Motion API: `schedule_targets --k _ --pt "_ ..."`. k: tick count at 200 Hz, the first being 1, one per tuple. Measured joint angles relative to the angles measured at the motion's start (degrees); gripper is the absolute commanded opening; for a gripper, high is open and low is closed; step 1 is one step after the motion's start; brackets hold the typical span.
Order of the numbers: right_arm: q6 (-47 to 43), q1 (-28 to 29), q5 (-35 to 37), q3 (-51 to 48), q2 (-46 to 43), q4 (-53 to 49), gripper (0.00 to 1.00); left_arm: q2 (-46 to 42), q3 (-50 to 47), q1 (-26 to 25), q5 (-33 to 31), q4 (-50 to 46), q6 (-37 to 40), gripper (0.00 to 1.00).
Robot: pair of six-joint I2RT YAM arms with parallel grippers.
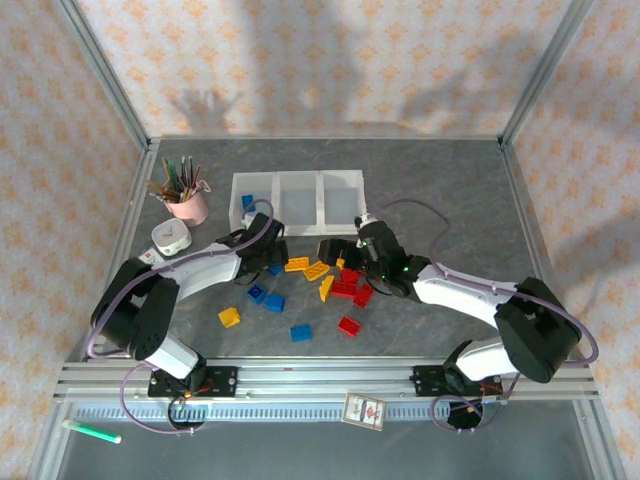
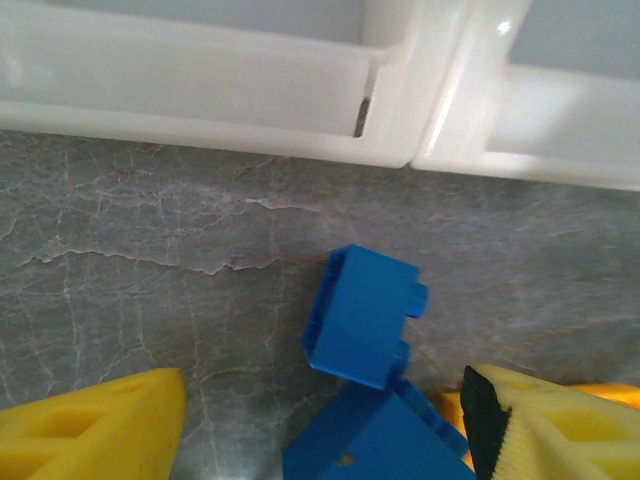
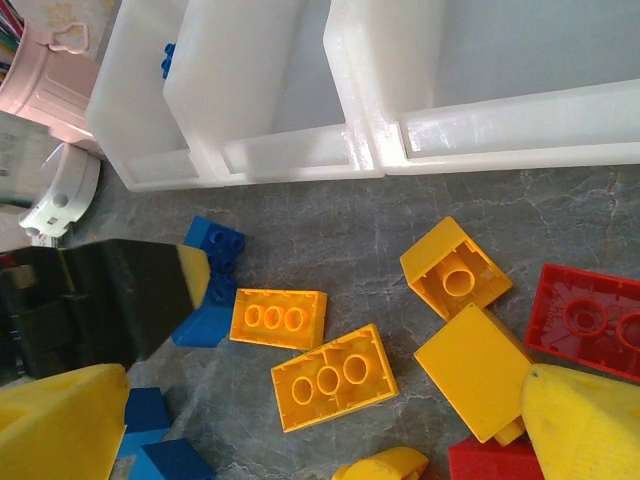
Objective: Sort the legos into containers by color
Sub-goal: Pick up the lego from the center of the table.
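The containers point(image 1: 296, 198) are three joined white bins at the back, and the left bin holds a blue brick point(image 1: 247, 202). The legos lie scattered in front: blue point(image 1: 265, 298), yellow point(image 1: 229, 317), red point(image 1: 349, 325). My left gripper point(image 1: 272, 250) is open low over two blue bricks point(image 2: 365, 315), which sit loose between its yellow fingers point(image 2: 90, 430), just short of the bins' front wall point(image 2: 200, 100). My right gripper point(image 3: 320, 430) stands open above two upside-down orange bricks point(image 3: 333, 376), with yellow bricks point(image 3: 455, 268) and a red one point(image 3: 590, 320) to its right.
A pink cup of pens point(image 1: 187, 205) and a small white device point(image 1: 171, 238) stand left of the bins. The two grippers are close together over the brick pile. A green marker point(image 1: 92, 432) and a card point(image 1: 365, 410) lie beyond the near rail.
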Motion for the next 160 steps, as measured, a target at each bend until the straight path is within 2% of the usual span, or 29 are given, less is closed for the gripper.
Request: schedule_targets --k 40,84,160 --pt "0.0 0.0 0.17 0.0 0.15 0.15 1.0 3.85 1.9 0.0 -1.86 1.68 1.05 0.66" --pt "0.0 0.0 0.22 0.0 0.59 0.13 1.0 7.76 5.73 0.0 -3.37 3.06 2.27 0.5" --pt "-0.02 0.0 0.42 0.0 0.7 0.11 1.0 8.22 6.08 0.0 -3.43 3.17 2.49 0.33"
